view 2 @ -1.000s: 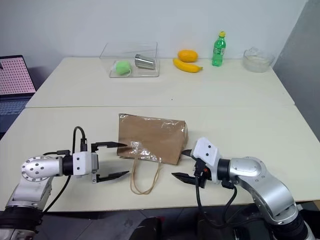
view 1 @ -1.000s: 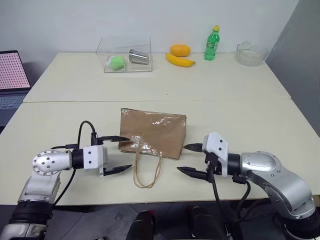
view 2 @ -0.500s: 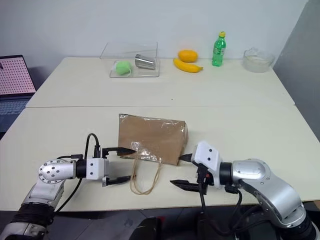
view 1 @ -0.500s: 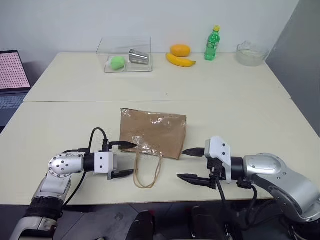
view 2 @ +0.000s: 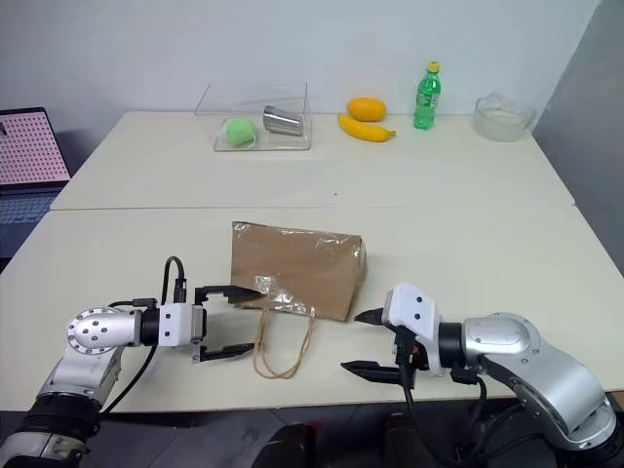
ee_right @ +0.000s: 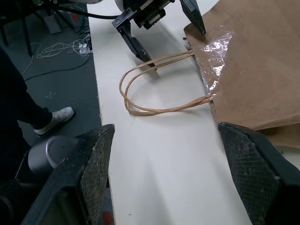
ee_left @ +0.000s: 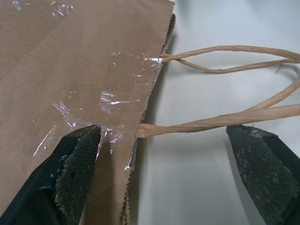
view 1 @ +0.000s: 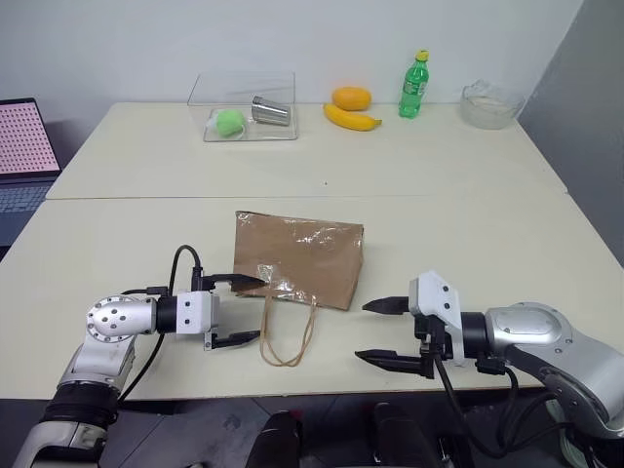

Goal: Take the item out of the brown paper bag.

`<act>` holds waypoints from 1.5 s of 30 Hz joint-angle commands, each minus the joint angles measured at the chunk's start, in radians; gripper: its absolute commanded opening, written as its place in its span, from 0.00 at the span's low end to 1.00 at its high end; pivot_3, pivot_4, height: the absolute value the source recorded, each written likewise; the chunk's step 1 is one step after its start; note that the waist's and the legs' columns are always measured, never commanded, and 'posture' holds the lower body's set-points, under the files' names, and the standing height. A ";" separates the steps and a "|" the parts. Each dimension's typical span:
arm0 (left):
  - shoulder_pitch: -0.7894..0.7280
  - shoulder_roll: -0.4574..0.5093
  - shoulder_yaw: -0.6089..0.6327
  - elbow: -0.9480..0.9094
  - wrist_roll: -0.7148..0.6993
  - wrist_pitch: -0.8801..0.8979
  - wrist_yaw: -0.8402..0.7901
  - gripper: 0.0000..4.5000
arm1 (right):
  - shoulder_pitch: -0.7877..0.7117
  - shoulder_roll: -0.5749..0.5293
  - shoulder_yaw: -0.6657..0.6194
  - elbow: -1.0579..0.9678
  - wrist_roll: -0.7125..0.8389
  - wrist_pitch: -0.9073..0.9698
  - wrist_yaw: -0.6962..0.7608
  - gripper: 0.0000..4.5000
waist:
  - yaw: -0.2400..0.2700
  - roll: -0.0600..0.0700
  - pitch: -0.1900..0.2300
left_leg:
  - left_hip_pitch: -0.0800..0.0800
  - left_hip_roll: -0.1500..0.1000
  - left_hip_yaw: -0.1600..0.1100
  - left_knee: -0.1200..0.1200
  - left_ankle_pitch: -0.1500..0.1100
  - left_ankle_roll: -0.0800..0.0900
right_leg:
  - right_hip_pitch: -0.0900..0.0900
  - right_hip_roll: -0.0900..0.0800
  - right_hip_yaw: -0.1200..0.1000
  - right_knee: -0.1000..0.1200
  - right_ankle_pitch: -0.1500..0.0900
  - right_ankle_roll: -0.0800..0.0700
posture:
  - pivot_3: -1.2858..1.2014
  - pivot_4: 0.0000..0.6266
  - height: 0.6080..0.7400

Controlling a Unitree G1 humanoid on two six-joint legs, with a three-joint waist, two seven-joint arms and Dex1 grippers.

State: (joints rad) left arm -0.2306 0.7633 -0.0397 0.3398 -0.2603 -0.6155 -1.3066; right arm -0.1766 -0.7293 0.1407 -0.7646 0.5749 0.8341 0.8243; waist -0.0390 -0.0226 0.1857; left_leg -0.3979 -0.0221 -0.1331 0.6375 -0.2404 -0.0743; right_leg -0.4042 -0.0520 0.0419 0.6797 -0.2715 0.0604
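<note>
Creased matt paper bag (view 1: 302, 255) (glossy tape patches)

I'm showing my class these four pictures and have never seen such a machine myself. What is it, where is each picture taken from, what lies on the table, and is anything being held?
It is a humanoid robot with two arms. Two pictures come from its head, looking down; the other two from cameras on its wrists. A brown paper bag lies flat on the near table, cord handles toward the robot. The left gripper sits open at the bag's corner; the right gripper hangs open beside the bag. Nothing is held. At the back: a clear box with a green ball and metal cup, a mango, banana, green bottle and glass bowl.
</note>
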 commanded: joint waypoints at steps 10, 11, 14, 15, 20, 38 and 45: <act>0.021 -0.012 0.000 -0.112 -0.064 0.084 -0.022 1.00 | 0.024 -0.018 -0.014 -0.037 0.032 -0.019 0.006 0.82 | 0.000 0.000 0.000 | 0.000 0.000 0.000 0.000 0.000 0.000 | 0.000 0.000 0.000 0.000 0.000 0.000 | 0.52 0.24 1.00; 0.024 -0.012 0.001 -0.122 -0.071 0.091 -0.025 1.00 | 0.025 -0.020 -0.014 -0.038 0.035 -0.018 0.007 0.82 | 0.000 0.000 0.000 | 0.000 0.000 0.000 0.000 0.000 0.000 | 0.000 0.000 0.000 0.000 0.000 0.000 | 0.52 0.24 1.00; 0.056 0.011 0.005 -0.169 -0.104 0.133 -0.063 1.00 | 0.031 -0.027 -0.016 -0.041 0.044 -0.014 0.011 0.82 | 0.000 0.000 0.000 | 0.000 0.000 0.000 0.000 0.000 0.000 | 0.000 0.000 0.000 0.000 0.000 0.000 | 0.52 0.24 1.00; 0.064 0.017 0.007 -0.179 -0.109 0.141 -0.076 1.00 | 0.031 -0.029 -0.015 -0.041 0.046 -0.014 0.010 0.82 | -0.001 0.000 0.000 | 0.000 0.000 0.000 0.000 0.000 0.000 | 0.000 0.000 0.000 0.000 0.000 0.000 | 0.52 0.24 1.00; 0.085 0.024 0.008 -0.243 -0.131 0.197 -0.102 1.00 | 0.030 -0.041 -0.014 -0.041 0.062 -0.012 0.007 0.82 | 0.000 0.000 0.000 | 0.000 0.000 0.000 0.000 0.000 0.000 | 0.000 0.000 0.000 0.000 0.000 0.000 | 0.52 0.24 1.00; -0.036 -0.114 -0.054 -0.252 -0.062 0.237 -0.023 0.67 | 0.010 -0.045 0.038 -0.052 0.032 -0.015 -0.014 0.83 | 0.001 0.000 0.000 | 0.000 0.000 0.000 0.001 0.000 0.000 | 0.000 0.000 0.000 0.000 0.000 0.000 | 0.52 0.24 1.00; -0.109 -0.128 -0.055 -0.371 -0.112 0.461 0.046 0.15 | -0.021 -0.038 0.075 -0.059 0.009 -0.021 -0.032 0.83 | 0.001 0.000 0.000 | -0.001 0.000 -0.001 0.002 0.000 0.000 | 0.001 0.000 0.000 0.000 0.000 0.000 | 0.52 0.24 1.00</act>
State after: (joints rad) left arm -0.3148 0.6395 -0.1075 0.0213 -0.3357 -0.2136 -1.2869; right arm -0.1787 -0.7693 0.2133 -0.7820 0.5870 0.8296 0.7996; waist -0.0380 -0.0228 0.1856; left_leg -0.3985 -0.0223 -0.1337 0.6395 -0.2405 -0.0743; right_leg -0.4036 -0.0519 0.0416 0.6799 -0.2716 0.0606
